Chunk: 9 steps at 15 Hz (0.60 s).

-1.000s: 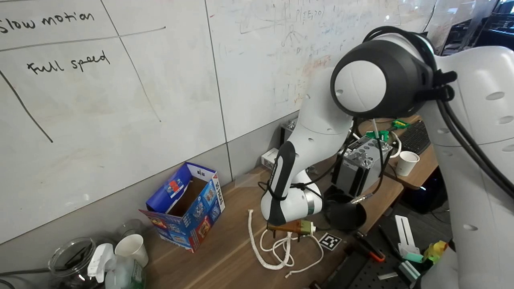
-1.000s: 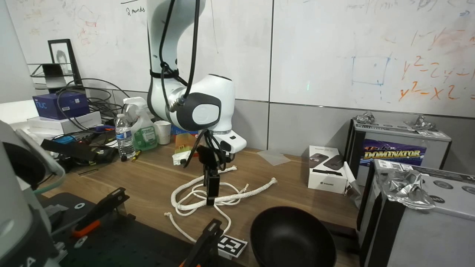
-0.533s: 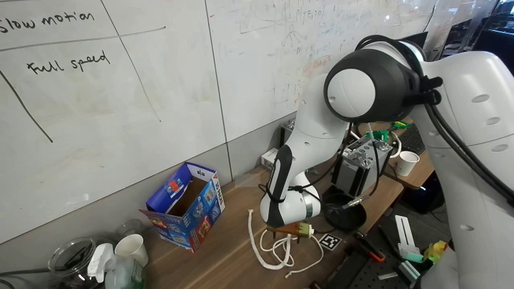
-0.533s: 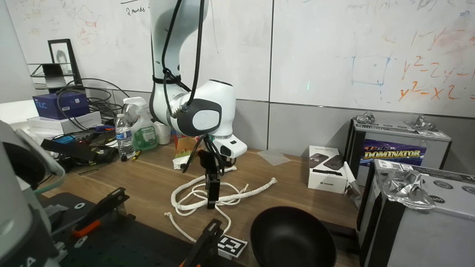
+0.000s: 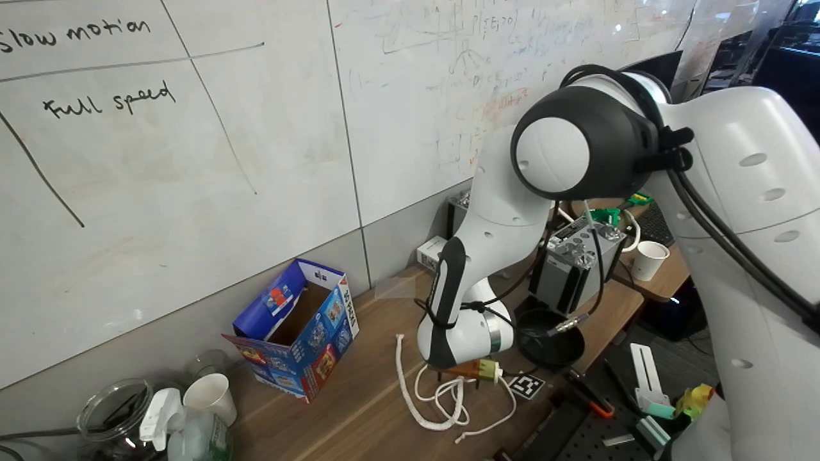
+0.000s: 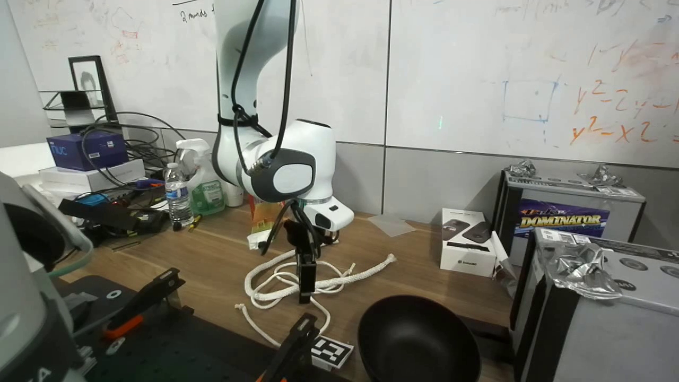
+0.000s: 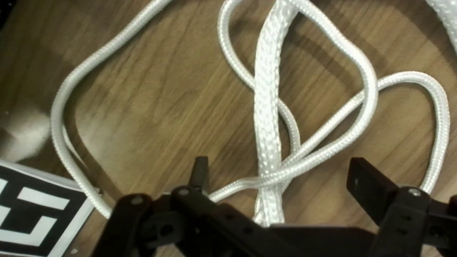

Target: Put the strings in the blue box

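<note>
The strings [image 5: 401, 371] are white cords in loose overlapping loops on the wooden table, one thicker than the rest; they also show in an exterior view [image 6: 366, 273] and the wrist view [image 7: 267, 89]. My gripper [image 7: 278, 160] is open and points down above the cords. The thick cord and thinner crossing cords run between its fingers, not clasped. In an exterior view the gripper [image 6: 306, 286] hangs over the middle of the loops; whether it touches them cannot be told. The blue box [image 5: 314, 339] stands open-topped against the wall, mostly hidden behind the arm in an exterior view [image 6: 253, 204].
A black bowl [image 6: 419, 339] and a marker card [image 6: 331, 350] lie close to the cords. A white phone box [image 6: 467, 254] and grey metal devices [image 6: 599, 313] stand beyond. A paper cup [image 5: 211, 400] and a spray bottle [image 6: 207, 193] stand near the blue box.
The arm has come down a little, and the gripper has lowered slightly over the cords, shifting a little to the side. The strings and the blue box have not moved.
</note>
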{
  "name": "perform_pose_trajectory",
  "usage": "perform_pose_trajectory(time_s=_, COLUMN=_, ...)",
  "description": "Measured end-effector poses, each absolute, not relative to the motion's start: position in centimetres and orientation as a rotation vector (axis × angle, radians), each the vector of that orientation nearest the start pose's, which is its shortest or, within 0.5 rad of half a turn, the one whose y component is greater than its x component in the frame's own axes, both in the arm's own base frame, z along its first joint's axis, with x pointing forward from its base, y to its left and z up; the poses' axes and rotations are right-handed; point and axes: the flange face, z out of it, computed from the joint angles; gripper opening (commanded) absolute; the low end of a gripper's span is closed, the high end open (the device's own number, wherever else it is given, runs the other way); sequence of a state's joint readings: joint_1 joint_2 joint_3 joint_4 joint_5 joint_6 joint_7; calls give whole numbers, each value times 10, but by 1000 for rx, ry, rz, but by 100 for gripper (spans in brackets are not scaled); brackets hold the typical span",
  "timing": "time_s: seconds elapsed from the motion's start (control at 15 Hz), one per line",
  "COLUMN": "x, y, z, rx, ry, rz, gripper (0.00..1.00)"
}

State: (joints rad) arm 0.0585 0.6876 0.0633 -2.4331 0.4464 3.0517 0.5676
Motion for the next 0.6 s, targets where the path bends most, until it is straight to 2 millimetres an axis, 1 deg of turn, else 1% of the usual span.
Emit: perform_pose_trajectory(time_s=0.6, x=424, y=24, z=22, rx=-2796, ry=1361, rz=150, gripper=100)
